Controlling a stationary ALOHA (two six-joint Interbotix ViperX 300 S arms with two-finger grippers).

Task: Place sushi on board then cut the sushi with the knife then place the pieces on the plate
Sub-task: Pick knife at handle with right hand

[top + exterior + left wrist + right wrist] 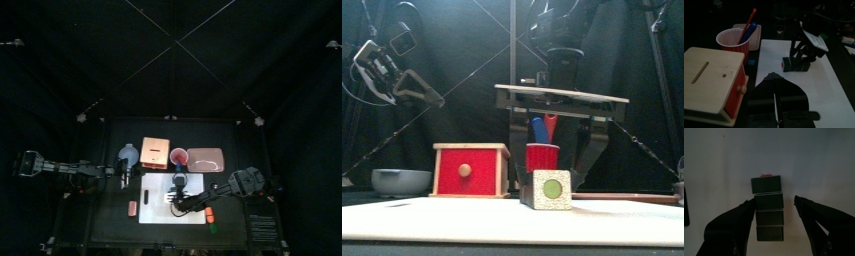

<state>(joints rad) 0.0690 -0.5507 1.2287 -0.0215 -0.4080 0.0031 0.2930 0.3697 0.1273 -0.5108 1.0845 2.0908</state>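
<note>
On the white board (pixel 158 216): sushi roll (pixel 769 208), lying flat.
Over the board: right gripper (pixel 774 201), jaws apart, flanking the roll.
Left of the board: left gripper (pixel 775 79), jaws together, empty.
Behind the board: wooden box (pixel 470 168), red cup (pixel 543 158).
Right wrist view alone: four joined blocks.
Front view alone: roll's speckled end, green centre.

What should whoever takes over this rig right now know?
Right claw: open, jaws either side of the sushi roll, which lies whole on the white board.
Left claw: shut, empty, beside the wooden box.
Knives stand in the red cup.
Done: sushi on board.
To do: fetch a knife, cut, move pieces to the pink tray.
</note>
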